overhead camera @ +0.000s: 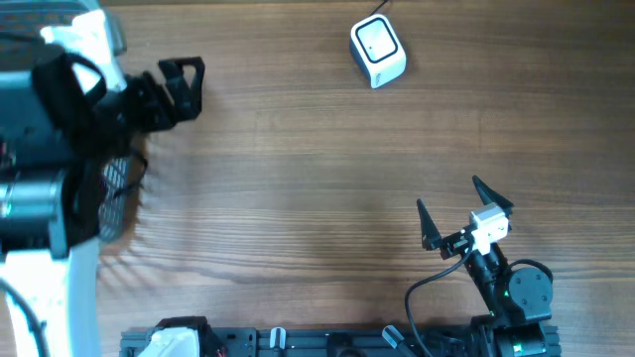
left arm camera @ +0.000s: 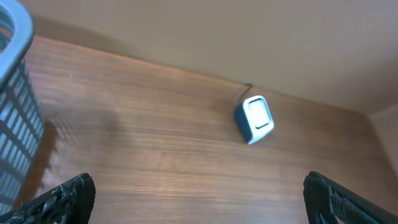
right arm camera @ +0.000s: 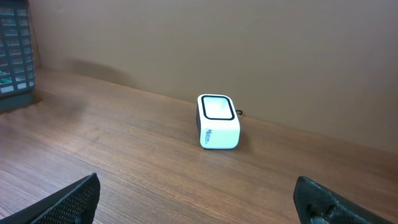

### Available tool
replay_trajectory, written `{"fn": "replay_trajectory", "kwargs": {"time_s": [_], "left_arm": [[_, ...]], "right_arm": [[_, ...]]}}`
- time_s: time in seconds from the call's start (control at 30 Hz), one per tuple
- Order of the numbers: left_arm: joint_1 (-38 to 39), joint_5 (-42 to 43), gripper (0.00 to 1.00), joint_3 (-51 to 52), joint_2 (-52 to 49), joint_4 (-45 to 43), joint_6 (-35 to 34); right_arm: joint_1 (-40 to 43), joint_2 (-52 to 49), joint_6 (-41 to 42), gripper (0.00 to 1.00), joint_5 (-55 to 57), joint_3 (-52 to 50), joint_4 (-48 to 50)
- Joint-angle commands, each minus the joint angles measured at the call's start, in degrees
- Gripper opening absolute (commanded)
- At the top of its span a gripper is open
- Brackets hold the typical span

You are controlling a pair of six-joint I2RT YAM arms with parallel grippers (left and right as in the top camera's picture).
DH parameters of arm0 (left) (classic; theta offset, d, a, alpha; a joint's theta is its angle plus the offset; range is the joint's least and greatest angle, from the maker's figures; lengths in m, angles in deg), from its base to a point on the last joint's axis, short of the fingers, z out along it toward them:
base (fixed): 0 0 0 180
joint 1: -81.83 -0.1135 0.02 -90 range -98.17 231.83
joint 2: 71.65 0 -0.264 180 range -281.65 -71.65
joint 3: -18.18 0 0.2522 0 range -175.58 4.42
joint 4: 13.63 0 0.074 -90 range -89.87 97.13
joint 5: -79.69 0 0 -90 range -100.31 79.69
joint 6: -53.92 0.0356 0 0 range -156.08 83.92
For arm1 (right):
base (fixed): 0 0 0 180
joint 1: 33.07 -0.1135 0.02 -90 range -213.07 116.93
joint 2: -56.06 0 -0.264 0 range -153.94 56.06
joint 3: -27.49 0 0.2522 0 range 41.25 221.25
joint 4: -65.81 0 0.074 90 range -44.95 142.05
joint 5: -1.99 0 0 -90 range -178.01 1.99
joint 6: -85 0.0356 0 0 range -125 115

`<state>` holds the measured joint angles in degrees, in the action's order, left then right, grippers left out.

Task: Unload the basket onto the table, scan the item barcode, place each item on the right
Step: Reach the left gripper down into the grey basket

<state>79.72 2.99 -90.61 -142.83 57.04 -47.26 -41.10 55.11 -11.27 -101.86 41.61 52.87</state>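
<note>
A white barcode scanner (overhead camera: 378, 50) with a dark-framed window stands at the far side of the wooden table; it also shows in the left wrist view (left arm camera: 255, 118) and the right wrist view (right arm camera: 217, 121). The item is out of view in every frame. My left gripper (overhead camera: 189, 84) hovers at the far left, well left of the scanner, open with only bare wood between its fingers (left arm camera: 68, 196). My right gripper (overhead camera: 451, 195) sits near the front right, pointing toward the scanner, open and empty (right arm camera: 198, 193).
A grey-blue mesh basket (overhead camera: 119, 188) stands at the left edge under the left arm, and its wall shows in the left wrist view (left arm camera: 15, 124) and far left in the right wrist view (right arm camera: 13, 56). A thin cable (overhead camera: 382, 8) runs back from the scanner.
</note>
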Motion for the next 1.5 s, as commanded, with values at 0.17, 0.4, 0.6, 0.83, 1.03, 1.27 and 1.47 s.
{"fn": "replay_trajectory", "kwargs": {"time_s": [0.17,0.4,0.6,0.83,1.03,1.27,1.47], "left_arm": [[-3.30,-13.27,1.00,-1.01,-7.21,-6.27,6.54],[-11.69,-16.63,1.00,-1.01,-8.81,-7.43,7.21],[-21.03,-16.65,1.00,-0.98,-9.27,-8.48,12.04],[-29.66,-15.74,1.00,-0.81,-10.23,-8.28,12.76],[-31.95,-15.74,1.00,-0.59,-14.40,-2.49,19.96],[-31.95,-15.74,1.00,-0.55,-19.28,5.25,23.32],[-33.97,-15.69,1.00,-0.55,-22.23,9.90,24.02]], "right_arm": [[0.28,-0.07,0.26,1.00,0.70,-0.07,0.15],[0.28,-0.07,0.26,1.00,0.70,-0.07,0.17],[0.28,-0.07,0.26,1.00,0.70,-0.07,0.15],[0.28,-0.07,0.26,1.00,0.70,-0.07,0.15],[0.28,-0.07,0.26,1.00,0.70,-0.07,0.15],[0.28,-0.07,0.26,1.00,0.70,-0.07,0.15],[0.28,-0.07,0.26,1.00,0.70,-0.07,0.15]]}}
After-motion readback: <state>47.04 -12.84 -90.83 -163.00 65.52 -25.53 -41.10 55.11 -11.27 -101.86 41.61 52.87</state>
